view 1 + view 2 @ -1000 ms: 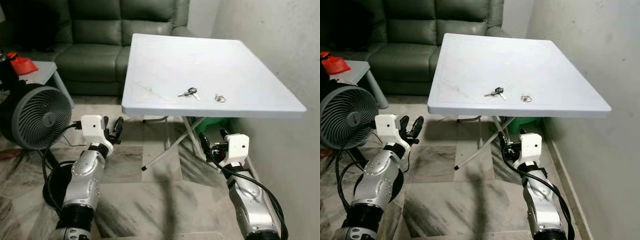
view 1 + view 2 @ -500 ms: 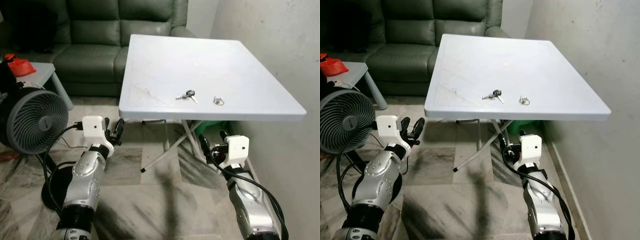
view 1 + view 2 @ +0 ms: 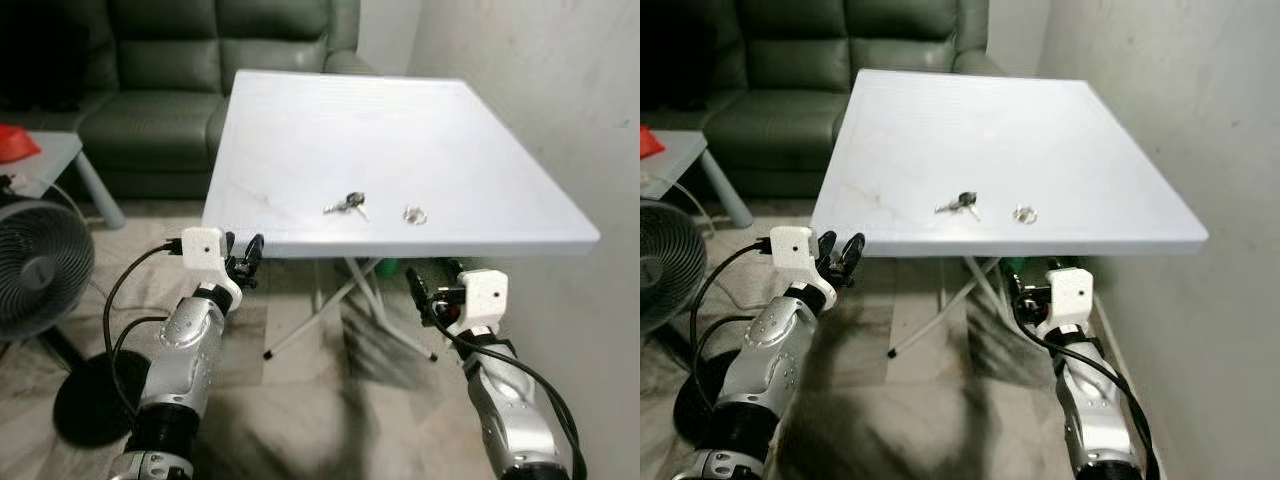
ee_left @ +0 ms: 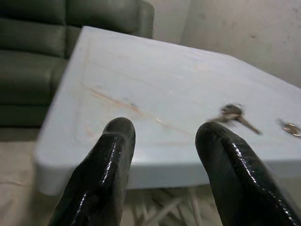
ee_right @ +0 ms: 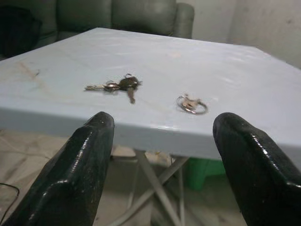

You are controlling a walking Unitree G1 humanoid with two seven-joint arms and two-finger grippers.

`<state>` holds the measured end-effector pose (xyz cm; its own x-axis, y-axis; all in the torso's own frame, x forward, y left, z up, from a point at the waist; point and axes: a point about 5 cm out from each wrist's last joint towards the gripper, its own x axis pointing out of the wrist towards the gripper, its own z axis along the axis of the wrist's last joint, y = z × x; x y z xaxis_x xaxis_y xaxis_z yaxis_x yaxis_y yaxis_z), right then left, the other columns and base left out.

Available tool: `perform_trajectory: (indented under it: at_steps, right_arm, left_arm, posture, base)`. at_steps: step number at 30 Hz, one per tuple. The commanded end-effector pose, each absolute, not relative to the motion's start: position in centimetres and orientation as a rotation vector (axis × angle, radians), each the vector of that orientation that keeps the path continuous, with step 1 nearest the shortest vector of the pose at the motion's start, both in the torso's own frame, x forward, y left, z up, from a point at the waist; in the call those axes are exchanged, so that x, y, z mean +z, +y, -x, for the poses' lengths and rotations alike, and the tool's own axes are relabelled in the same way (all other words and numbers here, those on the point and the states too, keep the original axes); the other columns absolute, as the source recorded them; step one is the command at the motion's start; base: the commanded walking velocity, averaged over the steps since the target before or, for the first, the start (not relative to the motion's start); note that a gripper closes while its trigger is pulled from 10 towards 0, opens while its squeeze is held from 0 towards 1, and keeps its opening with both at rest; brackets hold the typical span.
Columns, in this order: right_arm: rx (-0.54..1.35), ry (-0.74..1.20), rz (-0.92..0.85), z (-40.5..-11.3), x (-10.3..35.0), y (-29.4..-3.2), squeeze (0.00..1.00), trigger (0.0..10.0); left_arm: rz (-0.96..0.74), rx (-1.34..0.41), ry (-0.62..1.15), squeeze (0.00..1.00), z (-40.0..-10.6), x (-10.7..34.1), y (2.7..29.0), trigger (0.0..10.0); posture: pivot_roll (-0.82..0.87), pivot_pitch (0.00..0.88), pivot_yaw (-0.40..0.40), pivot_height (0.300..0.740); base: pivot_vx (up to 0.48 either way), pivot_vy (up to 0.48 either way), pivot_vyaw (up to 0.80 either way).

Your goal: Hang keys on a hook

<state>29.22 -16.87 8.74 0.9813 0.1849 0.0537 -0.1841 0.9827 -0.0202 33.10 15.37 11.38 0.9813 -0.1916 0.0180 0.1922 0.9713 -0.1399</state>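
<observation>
On white folding table (image 3: 420, 120) before green sofa (image 3: 150, 70), keys (image 3: 344, 205) and ring (image 3: 414, 214).

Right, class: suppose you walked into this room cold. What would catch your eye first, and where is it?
The white folding table fills the middle, set against the wall, with a small bunch of keys and a loose key ring beside it near the front edge. Below that edge the left gripper and right gripper both hang open. A dark green sofa stands behind.
</observation>
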Motion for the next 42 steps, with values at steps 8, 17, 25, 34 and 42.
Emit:
perform_trajectory:
  at_steps: [8, 17, 25, 34, 42]
  right_arm:
    - [0.215, -0.054, 0.018, -29.3, 8.9, -16.0, 0.0, 10.0]
    - [0.205, -0.058, 0.002, -29.2, 8.9, -16.1, 0.0, 10.0]
    - [0.204, -0.059, 0.003, -29.3, 9.0, -16.1, 0.0, 10.0]
    - [0.204, -0.061, 0.009, -29.4, 9.1, -16.2, 0.0, 10.0]
    - [0.225, -0.064, 0.115, -30.1, 9.7, -17.8, 0.0, 10.0]
  left_arm:
    - [0.133, -0.186, -0.002, 0.0, -33.0, 11.4, 15.8, 10.0]
    - [0.131, -0.18, -0.002, 0.0, -33.0, 11.5, 15.9, 10.0]
    - [0.129, -0.175, -0.002, 0.0, -33.0, 11.5, 16.0, 10.0]
    - [0.132, -0.17, -0.006, 0.0, -33.0, 11.6, 16.0, 10.0]
    - [0.05, -0.315, -0.061, 0.0, -32.0, 12.0, 13.4, 10.0]
  posture:
    - [-0.03, 0.041, -0.036, 0.74]
    - [-0.03, 0.053, -0.037, 0.74]
    - [-0.03, 0.059, -0.04, 0.74]
    - [-0.03, 0.061, -0.045, 0.74]
    - [-0.03, 0.066, -0.048, 0.74]
  base:
    - [0.301, 0.0, 0.47]
    - [0.302, 0.0, 0.0]
    - [0.3, 0.0, 0.0]
    - [0.3, 0.0, 0.0]
    - [0.0, 0.0, 0.0]
